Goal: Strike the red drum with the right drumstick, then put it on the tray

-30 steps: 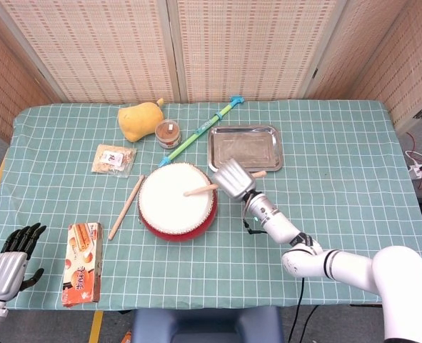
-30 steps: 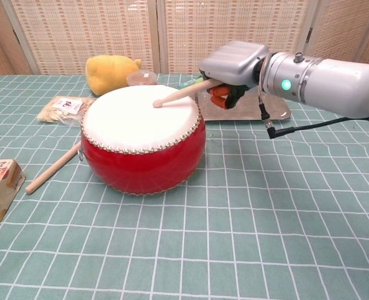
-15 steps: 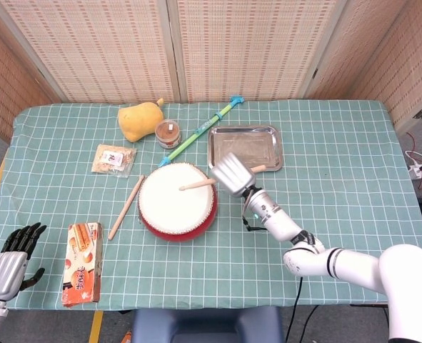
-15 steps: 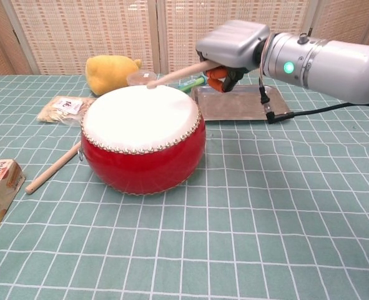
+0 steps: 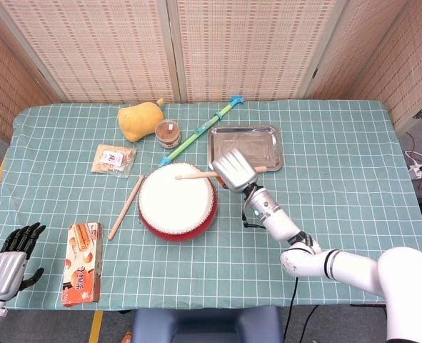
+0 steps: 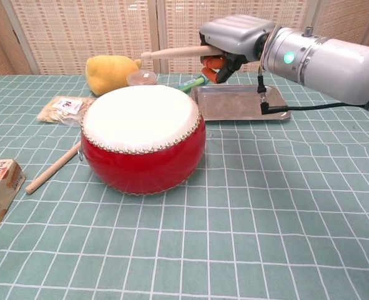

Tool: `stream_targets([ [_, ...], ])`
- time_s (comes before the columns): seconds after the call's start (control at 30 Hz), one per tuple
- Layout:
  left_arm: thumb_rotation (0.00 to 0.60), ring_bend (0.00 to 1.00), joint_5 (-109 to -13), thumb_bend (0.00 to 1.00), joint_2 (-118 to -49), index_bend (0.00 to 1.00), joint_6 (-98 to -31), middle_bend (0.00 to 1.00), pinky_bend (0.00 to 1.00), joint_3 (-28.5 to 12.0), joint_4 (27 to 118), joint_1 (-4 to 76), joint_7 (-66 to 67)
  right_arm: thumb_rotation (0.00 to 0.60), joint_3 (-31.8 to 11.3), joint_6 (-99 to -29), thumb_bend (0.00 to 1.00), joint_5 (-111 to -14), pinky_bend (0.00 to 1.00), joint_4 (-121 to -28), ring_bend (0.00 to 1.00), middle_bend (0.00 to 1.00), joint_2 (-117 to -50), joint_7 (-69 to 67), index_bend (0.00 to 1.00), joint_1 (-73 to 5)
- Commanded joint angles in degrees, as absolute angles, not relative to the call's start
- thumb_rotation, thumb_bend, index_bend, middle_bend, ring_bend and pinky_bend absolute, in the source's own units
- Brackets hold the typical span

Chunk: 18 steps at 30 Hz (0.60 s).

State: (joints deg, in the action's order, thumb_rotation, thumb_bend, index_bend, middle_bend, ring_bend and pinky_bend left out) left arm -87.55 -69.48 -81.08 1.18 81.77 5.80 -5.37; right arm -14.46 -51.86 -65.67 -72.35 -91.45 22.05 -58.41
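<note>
Head view steeply down over the whole table; chest view low, close, slanting down, both sharing the drum.

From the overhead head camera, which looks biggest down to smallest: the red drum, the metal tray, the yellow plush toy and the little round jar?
1. Red drum.
2. Metal tray, somewhat smaller in area.
3. Yellow plush toy.
4. Little round jar, clearly the smallest.
</note>
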Motion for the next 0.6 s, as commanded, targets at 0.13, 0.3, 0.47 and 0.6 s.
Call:
stream_targets([
  [0.13, 0.600, 0.00, -87.4, 0.24, -69.5, 0.05, -81.0, 0.02, 0.03, 1.2, 81.9, 5.8, -5.3, 0.600, -10.2, -48.1, 0.57, -67.3, 1.00, -67.1, 1.00, 0.96, -93.0, 30.7, 1.00, -59.2],
  [0.3, 0.600, 0.00, -87.3, 0.24, -69.6, 0.05, -80.9, 0.02, 0.03, 1.2, 81.9, 5.8, -5.3, 0.600, -9.0, -47.4, 0.58, -66.8, 1.00, -65.6, 1.00, 0.96, -93.7, 36.0, 1.00, -59.9],
  [0.47, 0.600, 0.00, -87.2, 0.24, -69.6, 0.05, -80.9, 0.02, 0.03, 1.1, 81.6, 5.8, -5.5, 0.600, -14.5, -53.5, 0.58, -66.5, 1.00, -68.0, 1.00, 0.96, -94.4, 25.9, 1.00, -58.0],
  [0.6, 0.600, 0.00, -87.3, 0.24, -69.5, 0.05, -81.0, 0.02, 0.03, 1.1, 81.6, 5.8, -5.6, 0.600, -16.1, -54.8, 0.58, -67.8, 1.00, -68.7, 1.00, 0.96, -93.7, 20.0, 1.00, -57.3],
])
